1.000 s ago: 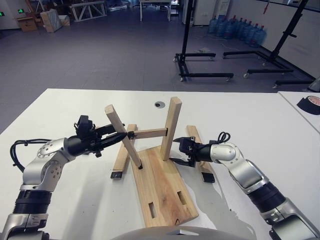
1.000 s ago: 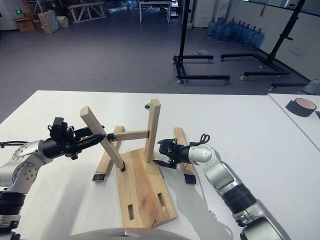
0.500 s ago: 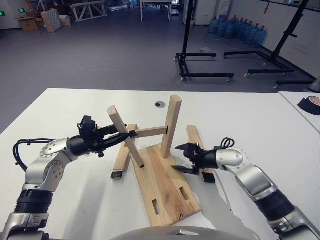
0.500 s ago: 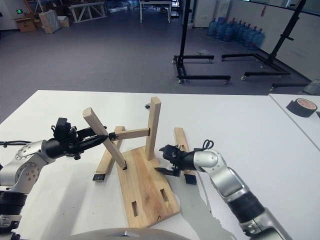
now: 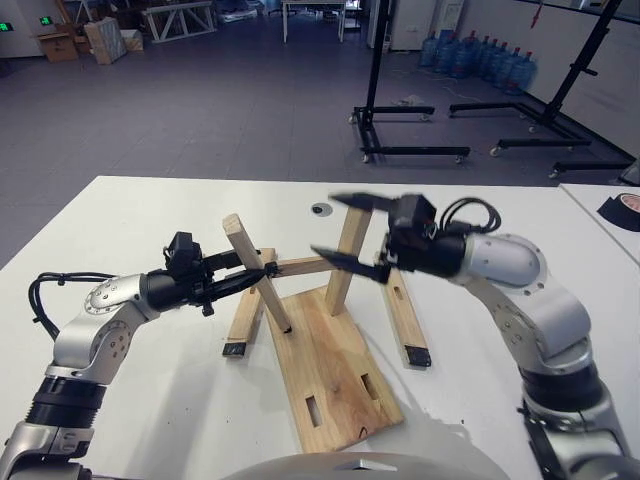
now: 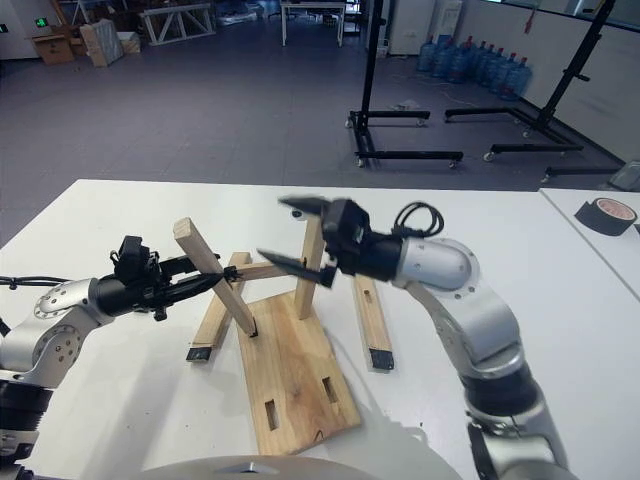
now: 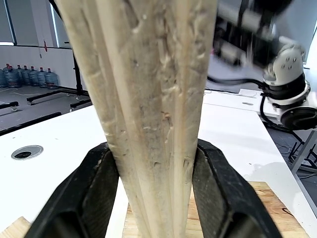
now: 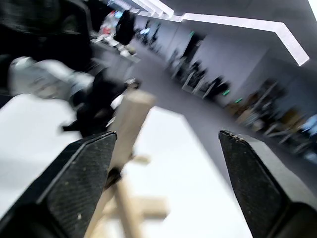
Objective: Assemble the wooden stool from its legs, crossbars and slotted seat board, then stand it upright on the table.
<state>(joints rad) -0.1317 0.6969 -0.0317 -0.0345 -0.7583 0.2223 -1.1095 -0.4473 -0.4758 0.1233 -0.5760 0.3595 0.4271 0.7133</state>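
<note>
Left gripper point(image 5: 256, 276) clamps the tilted leg point(image 5: 240, 240) over the slotted seat board's point(image 5: 330, 370) far-left corner. Right gripper point(image 5: 325, 225) hangs above the board's far end, fingers spread wide with nothing between them. Loose legs point(image 5: 403, 312) lie flanking the board.

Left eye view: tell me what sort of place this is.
Likely a large industrial lab or workshop hall: a white work table, black wheeled stands on an open grey floor, and big water bottles by the far wall.
</note>
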